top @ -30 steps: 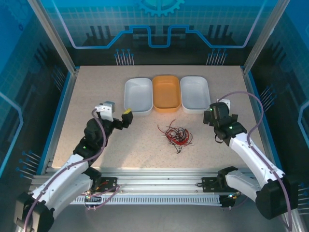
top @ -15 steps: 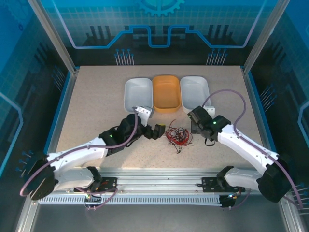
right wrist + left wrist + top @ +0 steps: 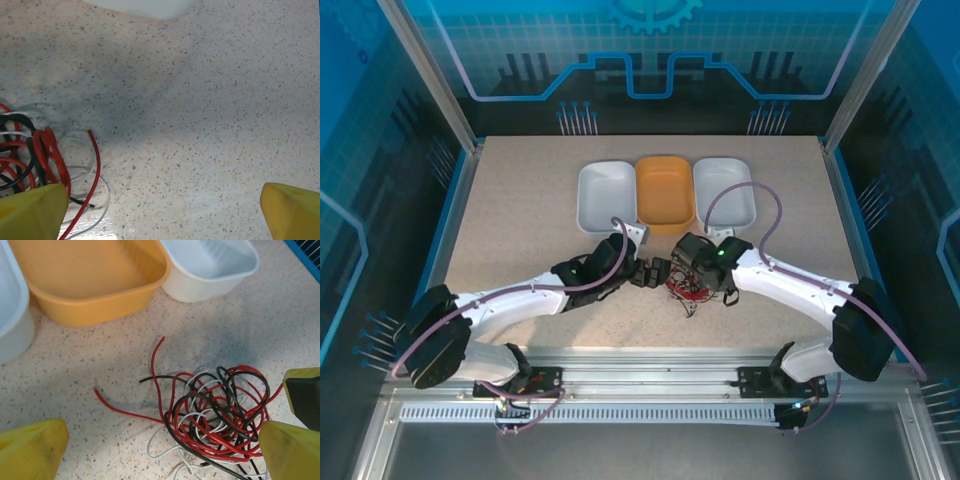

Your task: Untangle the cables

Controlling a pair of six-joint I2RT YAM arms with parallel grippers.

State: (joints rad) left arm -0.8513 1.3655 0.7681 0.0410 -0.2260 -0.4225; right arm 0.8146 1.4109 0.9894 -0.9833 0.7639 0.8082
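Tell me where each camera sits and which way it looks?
Top: above and behind, looking down on table, trays, both arms.
Left wrist: on the left gripper, facing cables and orange tray; its yellow fingertips show.
Right wrist: on the right gripper, facing table; yellow fingertips show.
Shared: both wrist views catch the cables.

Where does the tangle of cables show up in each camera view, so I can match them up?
Top external: the cables lie mid-table, nearer than the orange tray.
Left wrist: cables sit lower right of centre.
Right wrist: cables sit at the lower left edge.
Shared landmark: the right-hand white tray, upper right in the left wrist view; likely its edge at the top of the right wrist view.
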